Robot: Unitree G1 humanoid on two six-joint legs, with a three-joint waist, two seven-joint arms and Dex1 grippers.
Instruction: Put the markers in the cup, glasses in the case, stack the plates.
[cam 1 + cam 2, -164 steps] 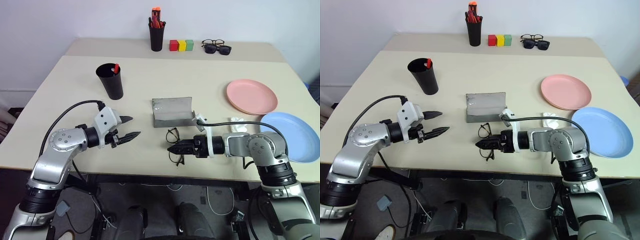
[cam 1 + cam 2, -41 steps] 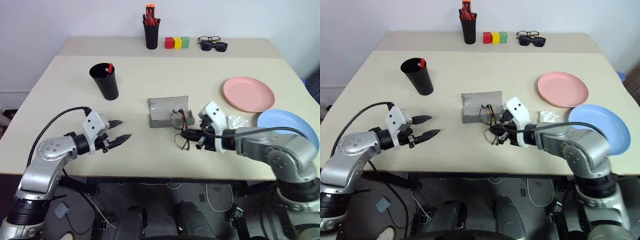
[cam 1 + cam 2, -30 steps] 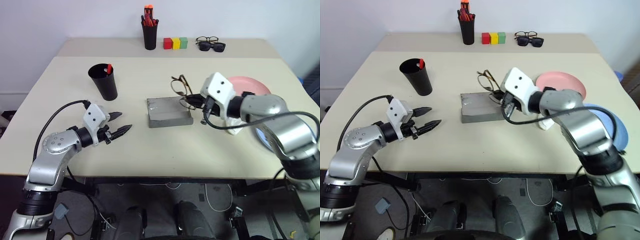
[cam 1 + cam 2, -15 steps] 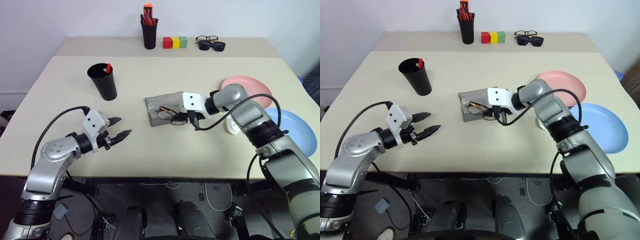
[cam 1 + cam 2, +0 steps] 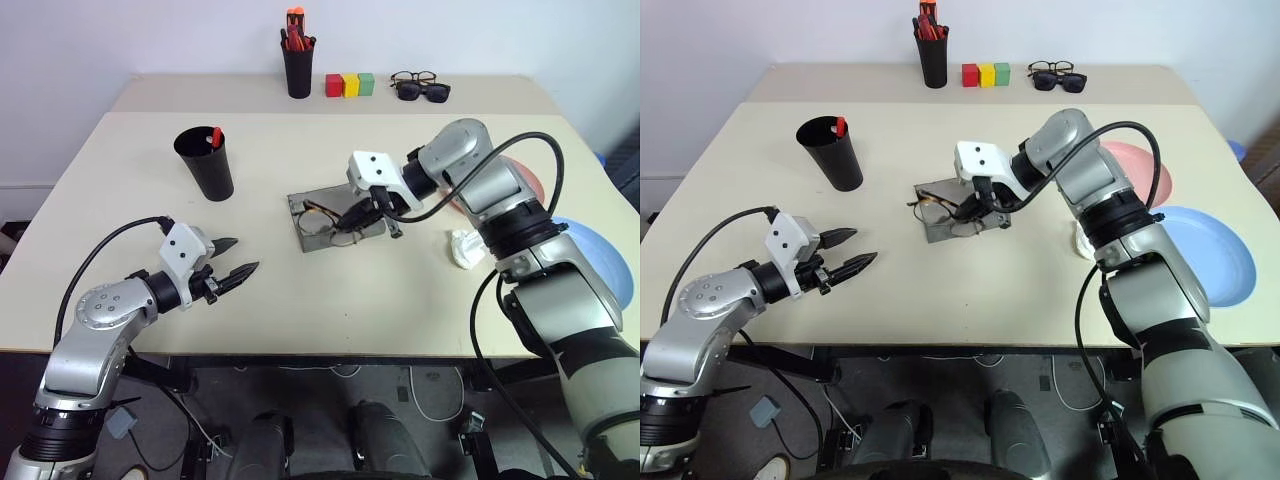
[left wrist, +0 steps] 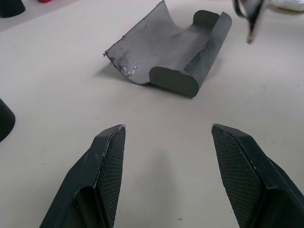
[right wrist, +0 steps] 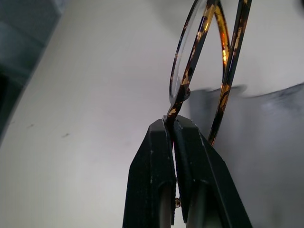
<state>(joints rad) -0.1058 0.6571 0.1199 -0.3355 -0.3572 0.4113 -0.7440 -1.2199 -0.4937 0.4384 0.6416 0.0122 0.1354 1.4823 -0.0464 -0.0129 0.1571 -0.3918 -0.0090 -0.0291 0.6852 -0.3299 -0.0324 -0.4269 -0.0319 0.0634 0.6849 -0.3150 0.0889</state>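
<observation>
Glasses (image 5: 945,212) hang pinched in the right gripper (image 7: 175,124), whose fingers (image 7: 151,161) are closed tight on the thin frame at the rim of one lens. From the fingertips, the lens and a temple run straight on ahead, and just past them lies the grey lining of the open case (image 5: 333,219). In the head views the frame sits low over the case's left half, partly past its left edge; whether it touches the lining I cannot tell. The glasses' long axis looks roughly in line with the case's length, perhaps slightly skewed.

The right arm reaches in from the right, forearm crossing in front of the pink plate (image 5: 528,185), wrist bent so the gripper points down and toward the robot's left. It is by far the nearer arm to the case.

The left gripper (image 6: 168,156) hovers low over the table with its fingers spread and empty, pointing at the case, which lies well ahead of them, short end facing the fingers.

I judge the placing nearly done: the frame must shift rightward to settle inside.
</observation>
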